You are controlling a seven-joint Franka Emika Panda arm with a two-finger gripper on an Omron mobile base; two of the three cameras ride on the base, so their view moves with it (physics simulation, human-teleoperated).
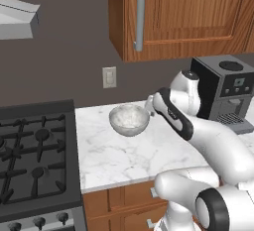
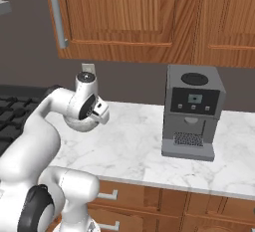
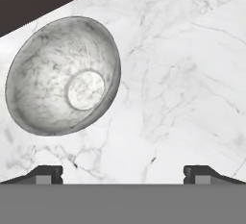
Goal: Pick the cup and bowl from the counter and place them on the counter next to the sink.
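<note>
A: Progress?

B: Nothing moved yet, I'd say. The counter (image 1: 129, 155) is the big marble slab under the pincer (image 3: 123, 172). The stove (image 1: 34, 160) lies beyond the bowl from it, the coffee machine (image 2: 191, 111) on its other side. No sink or cup to point at here, so the drop spot can't be judged.

A: Bowl?

B: The bowl (image 3: 62, 76) sits upright on the counter, empty. In the hand view it's ahead of the pincer and off toward one tip, not between the tips. No contact.

A: So what's left?

B: Everything, by my read: grab the bowl, carry it, set it down by the sink, then the cup too.

A: Arm pose?

B: Elbow bent up high, forearm reaching down toward the counter, hand hanging close beside the bowl, camera looking nearly straight down.

A: Pincer state?

B: Spread wide, tips far apart, holding nothing.
</note>
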